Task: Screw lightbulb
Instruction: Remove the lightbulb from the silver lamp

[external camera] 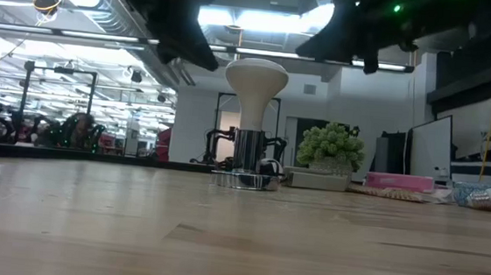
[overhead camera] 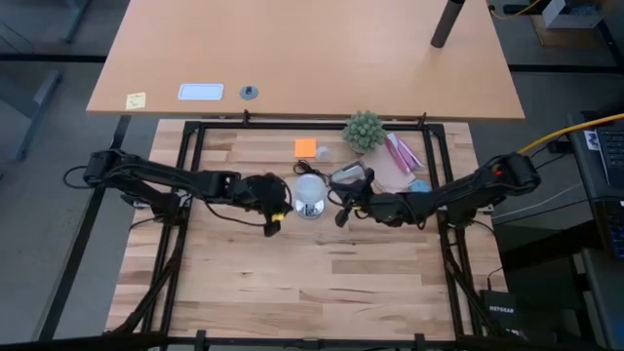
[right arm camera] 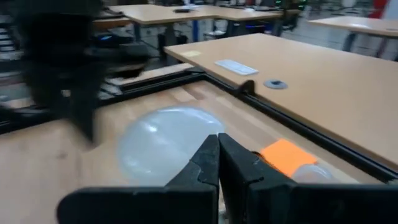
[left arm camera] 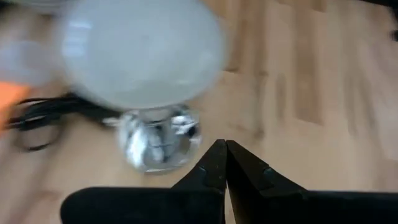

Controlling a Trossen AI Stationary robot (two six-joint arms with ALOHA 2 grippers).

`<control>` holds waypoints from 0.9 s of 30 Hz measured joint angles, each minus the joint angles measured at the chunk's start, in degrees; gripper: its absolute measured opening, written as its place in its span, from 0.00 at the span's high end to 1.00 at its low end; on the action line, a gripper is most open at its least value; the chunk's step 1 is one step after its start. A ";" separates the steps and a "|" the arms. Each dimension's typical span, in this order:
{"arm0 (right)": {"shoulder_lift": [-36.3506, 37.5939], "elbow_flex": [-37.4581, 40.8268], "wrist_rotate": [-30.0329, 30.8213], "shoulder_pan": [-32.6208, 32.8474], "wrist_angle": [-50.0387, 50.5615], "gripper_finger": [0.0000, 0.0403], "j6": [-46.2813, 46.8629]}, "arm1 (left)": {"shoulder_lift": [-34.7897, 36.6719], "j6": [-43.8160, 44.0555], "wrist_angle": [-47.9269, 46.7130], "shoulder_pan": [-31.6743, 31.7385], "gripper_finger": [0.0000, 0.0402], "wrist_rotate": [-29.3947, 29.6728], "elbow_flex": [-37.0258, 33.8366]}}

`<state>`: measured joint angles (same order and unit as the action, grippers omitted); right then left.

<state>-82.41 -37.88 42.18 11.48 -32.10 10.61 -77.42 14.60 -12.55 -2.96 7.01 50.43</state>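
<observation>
From above, both arms are seen stretched inward toward the lightbulb point(overhead camera: 310, 188) near the worktop's point(overhead camera: 292, 283) far edge. At worktop level, it is seen upright in the silver base point(external camera: 246, 180). In the wrist views, the left tool point(left arm camera: 224, 149) and right tool point(right arm camera: 218, 142) are closed, empty.

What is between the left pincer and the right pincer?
The lightbulb, upright in its silver base, stands between the left pincer and right pincer; the high view shows it.

Wooden table point(overhead camera: 292, 283), silver base point(overhead camera: 311, 209), plant point(overhead camera: 364, 130), perhaps orange note point(overhead camera: 306, 148)
</observation>
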 joint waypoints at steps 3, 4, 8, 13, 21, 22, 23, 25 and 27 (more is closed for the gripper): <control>1.44 0.01 -2.17 1.87 0.63 0.99 -0.06 | 2.66 0.10 -2.37 -0.16 1.00 5.33 0.00; 1.59 0.01 -3.23 2.54 0.62 0.99 0.01 | 3.55 -0.02 -2.62 -0.18 1.00 7.21 0.00; 1.11 -0.01 -8.97 4.03 0.11 0.99 3.23 | 6.27 -1.97 -0.34 0.78 1.00 15.51 0.00; -2.08 0.01 -10.25 3.83 0.53 0.99 6.81 | 5.00 -6.06 4.85 3.82 1.00 18.19 0.02; -5.97 0.03 -5.94 3.41 -0.80 0.99 7.16 | -0.53 -7.20 8.12 7.32 1.00 15.83 0.02; -6.07 0.03 -5.17 3.36 -0.75 0.99 7.16 | -1.02 -7.16 8.61 7.39 1.00 14.71 0.02; -6.10 0.03 -4.38 3.17 -0.48 0.99 7.11 | -1.55 -7.08 9.17 7.35 1.00 13.85 0.02; -6.10 0.03 -4.25 2.43 -0.12 0.99 7.02 | -2.25 -6.91 9.61 7.04 1.00 12.78 0.02; -6.10 0.03 -4.25 1.46 0.73 0.99 6.97 | -2.70 -6.48 9.96 6.46 1.00 12.94 0.02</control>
<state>-88.51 -37.85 37.93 12.94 -31.37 17.58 -80.11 8.12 -2.59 3.50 19.95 50.46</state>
